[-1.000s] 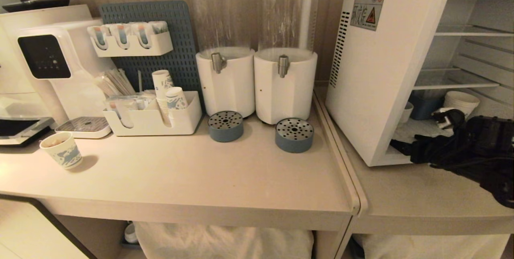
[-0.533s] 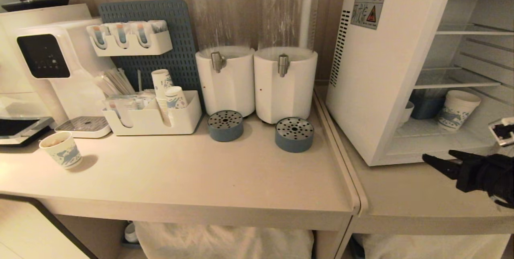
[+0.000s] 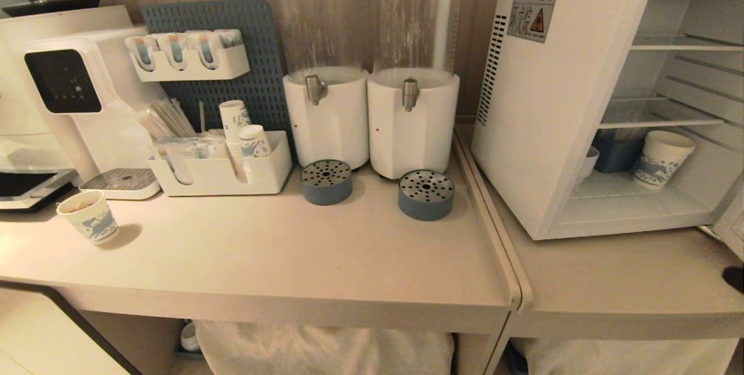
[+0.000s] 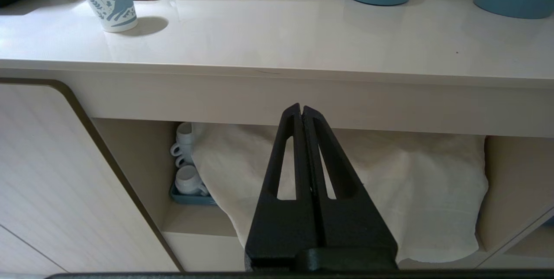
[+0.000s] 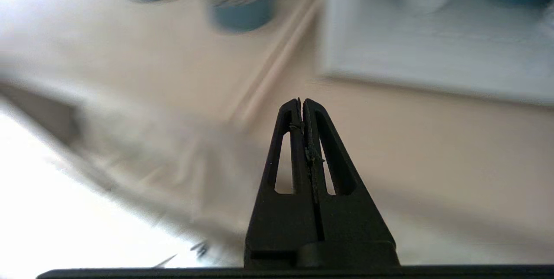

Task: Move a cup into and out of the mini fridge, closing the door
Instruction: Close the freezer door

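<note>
- Fridge (image 3: pixel 540 131), white, stands at the right end of the desk (image 3: pixel 279 259), front open, wire shelves showing.
- Door: only a pale sliver at the far right edge of the head view (image 3: pixel 733 221), swung away from the fridge front.
- Cup (image 3: pixel 589 161), small and white, sits on the fridge's bottom shelf at the left side. It is half hidden behind the front frame, just beside a blue tub (image 3: pixel 616 155).
- Paper cup (image 3: pixel 662 159) w/ blue print stands upright on the same shelf, right of the tub and close up to it.
- Right end effector (image 5: pixel 301 101): fingers pressed together, nothing between them. It hangs over the bare desk in front of the fridge; its wrist view is blurred. In the head view only a dark patch shows at the right edge.
- Left end effector (image 4: pixel 301 107): fingers together, empty, parked low in front of the desk's front edge. It points at a white cloth (image 4: pixel 346 184) in the space under the desk.
- Mugs (image 4: pixel 186 171), white, are stacked under the desk beside the cloth.
- 2nd paper cup (image 3: pixel 88 217) stands alone near the desk's left end.
- Two clear dispensers (image 3: pixel 325 72) stand at the back, mid desk, each w/ a round blue drip tray (image 3: pixel 326 182) in front.
- Left of them are a blue pegboard (image 3: pixel 215 61), a white organiser (image 3: pixel 221 174) w/ stacked paper cups, and a white water machine (image 3: pixel 75 90).
</note>
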